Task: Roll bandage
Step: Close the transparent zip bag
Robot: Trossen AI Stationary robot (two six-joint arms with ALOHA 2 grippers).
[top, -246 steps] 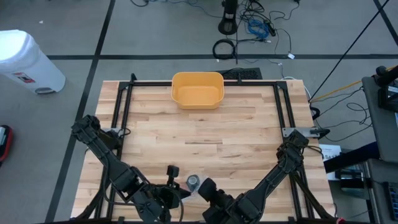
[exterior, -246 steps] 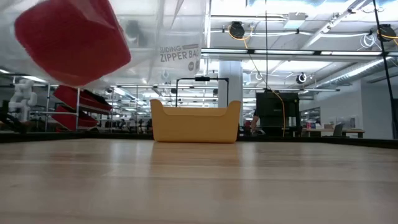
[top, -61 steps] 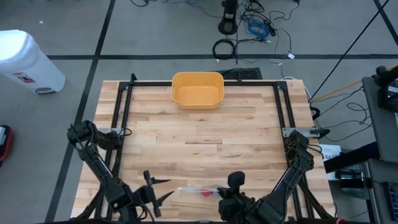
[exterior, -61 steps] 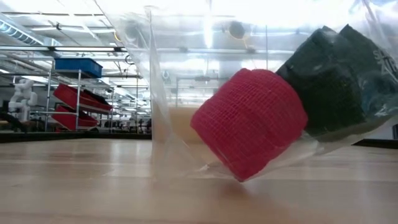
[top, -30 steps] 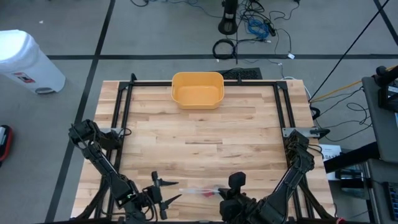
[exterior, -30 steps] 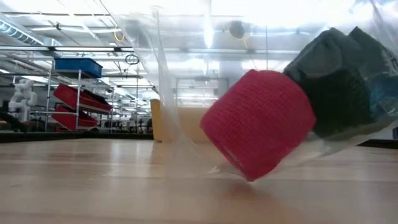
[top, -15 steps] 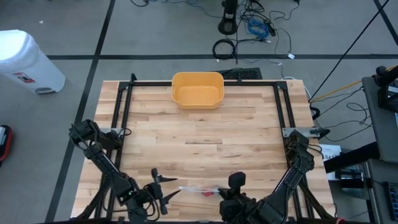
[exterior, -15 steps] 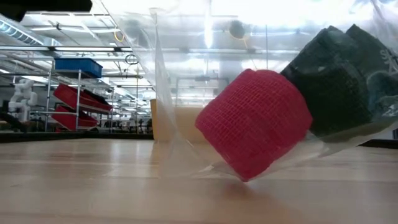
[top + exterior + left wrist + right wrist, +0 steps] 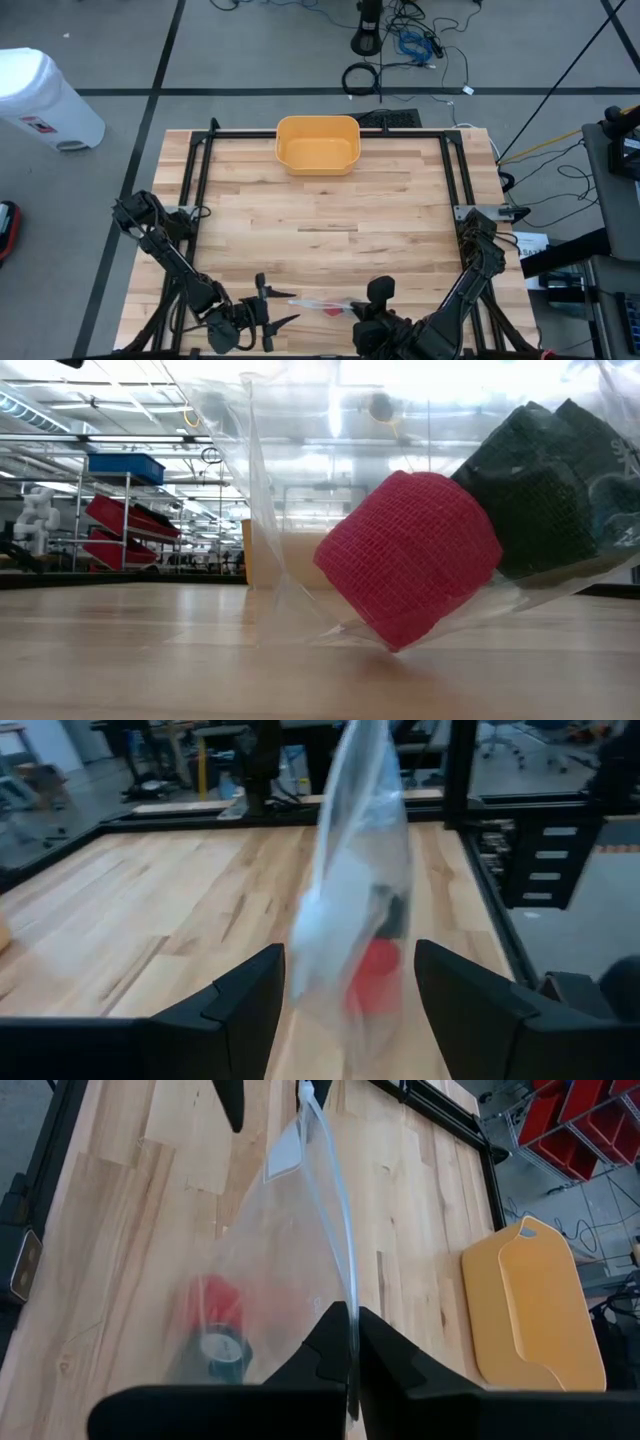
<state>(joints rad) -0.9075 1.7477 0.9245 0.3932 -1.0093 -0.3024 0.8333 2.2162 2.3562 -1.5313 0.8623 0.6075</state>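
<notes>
1. Red cloth bandage roll [image 9: 408,558], probably light, soft and squashy, sealed inside a clear, slippery plastic zipper bag [image 9: 290,1260] with a dark roll [image 9: 545,490]; best taken by the bag's edge.
2. Bag hanging above the wooden worktop [image 9: 330,220], well apart from the yellow plastic tub [image 9: 317,144].
3. Right pincer [image 9: 349,1342] clenched on the bag's edge.
4. Left pincer [image 9: 348,1005] released, spread either side of the bag; contact unclear.
</notes>
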